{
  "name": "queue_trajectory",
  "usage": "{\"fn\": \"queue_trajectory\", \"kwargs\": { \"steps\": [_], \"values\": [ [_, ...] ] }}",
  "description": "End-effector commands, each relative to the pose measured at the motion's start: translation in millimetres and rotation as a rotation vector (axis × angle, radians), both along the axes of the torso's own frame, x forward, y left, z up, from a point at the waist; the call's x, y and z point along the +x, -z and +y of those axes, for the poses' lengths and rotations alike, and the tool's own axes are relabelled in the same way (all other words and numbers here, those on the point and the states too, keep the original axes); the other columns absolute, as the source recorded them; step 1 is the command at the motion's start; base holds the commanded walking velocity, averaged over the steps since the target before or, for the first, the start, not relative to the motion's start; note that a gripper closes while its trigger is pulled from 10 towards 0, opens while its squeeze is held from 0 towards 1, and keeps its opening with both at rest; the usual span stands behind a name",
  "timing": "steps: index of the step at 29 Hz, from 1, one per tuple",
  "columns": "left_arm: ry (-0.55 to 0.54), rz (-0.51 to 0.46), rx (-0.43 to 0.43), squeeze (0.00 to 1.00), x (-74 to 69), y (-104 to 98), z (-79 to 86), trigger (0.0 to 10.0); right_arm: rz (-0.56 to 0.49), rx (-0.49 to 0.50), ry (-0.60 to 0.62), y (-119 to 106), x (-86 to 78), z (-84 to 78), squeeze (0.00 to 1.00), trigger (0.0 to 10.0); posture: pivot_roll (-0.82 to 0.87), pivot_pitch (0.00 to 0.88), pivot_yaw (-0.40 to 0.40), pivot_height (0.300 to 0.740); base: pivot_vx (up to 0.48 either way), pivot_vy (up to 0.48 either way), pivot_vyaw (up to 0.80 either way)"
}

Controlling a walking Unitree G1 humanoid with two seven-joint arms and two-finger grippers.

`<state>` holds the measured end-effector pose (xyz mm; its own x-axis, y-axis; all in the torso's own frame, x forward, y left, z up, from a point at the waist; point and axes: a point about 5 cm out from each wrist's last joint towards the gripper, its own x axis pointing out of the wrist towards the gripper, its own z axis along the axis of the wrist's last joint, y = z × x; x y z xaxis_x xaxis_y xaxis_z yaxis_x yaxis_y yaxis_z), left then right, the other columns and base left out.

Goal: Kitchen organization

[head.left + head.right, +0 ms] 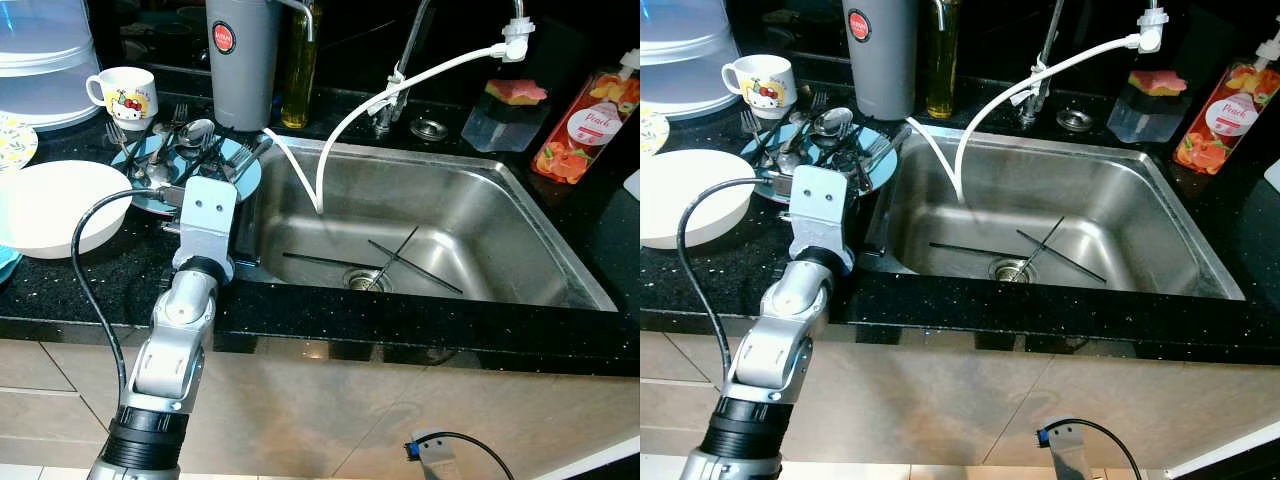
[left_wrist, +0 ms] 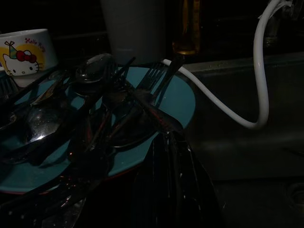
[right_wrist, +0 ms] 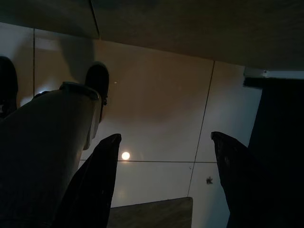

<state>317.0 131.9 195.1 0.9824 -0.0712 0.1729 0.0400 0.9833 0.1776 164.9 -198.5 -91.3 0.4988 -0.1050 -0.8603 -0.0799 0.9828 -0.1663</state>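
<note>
Left arm at the cutlery plate, right arm hanging by the cabinet.

One blue plate [image 1: 243, 172] sits on the black counter [image 1: 90, 275] at about 10 o'clock from the sink [image 1: 470, 215], heaped with forks and spoons [image 1: 190, 135], too tangled to count. The left gripper [image 2: 171, 156] reaches in at the plate's near edge; its fingers look close together, but whether they hold anything I cannot tell. Around it: one cartoon mug [image 1: 124, 94] at 11 o'clock, one white bowl [image 1: 50, 205] at 8 o'clock, one grey canister [image 1: 243, 60] at 1 o'clock. Three chopsticks [image 1: 400, 258] lie crossed in the sink, under one white hose [image 1: 350, 120]. The right gripper [image 3: 164, 185] hangs over floor tiles [image 3: 156, 109], fingers apart.
</note>
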Motion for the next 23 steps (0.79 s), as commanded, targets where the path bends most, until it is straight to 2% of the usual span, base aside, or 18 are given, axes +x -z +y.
{"fn": "queue_trajectory", "kwargs": {
  "steps": [1,10,17,23],
  "values": [
    [0.014,-0.012,-0.009,0.00,-0.6,-2,-4.6,10.0,0.010,-0.007,0.014,0,-2.2,-4.3,0.00,10.0,0.24,0.035,-0.108,0.740,0.000,0.000,0.00],
    [0.014,0.007,-0.004,0.00,-2.0,4,-3.8,10.0,0.007,-0.006,0.011,-1,2.1,-3.1,0.00,10.0,0.24,0.029,-0.109,0.740,0.000,0.000,0.00],
    [0.022,-0.029,-0.009,0.00,0.6,-5,-5.4,10.0,0.008,-0.009,0.011,-1,1.8,-4.5,0.00,10.0,0.24,0.023,-0.107,0.740,0.000,0.000,0.00],
    [0.014,0.034,-0.006,0.00,-2.5,11,-4.0,10.0,0.012,-0.009,0.013,0,-0.7,-5.6,0.00,10.0,0.24,0.029,-0.107,0.740,0.000,0.000,0.00]
  ]
}}
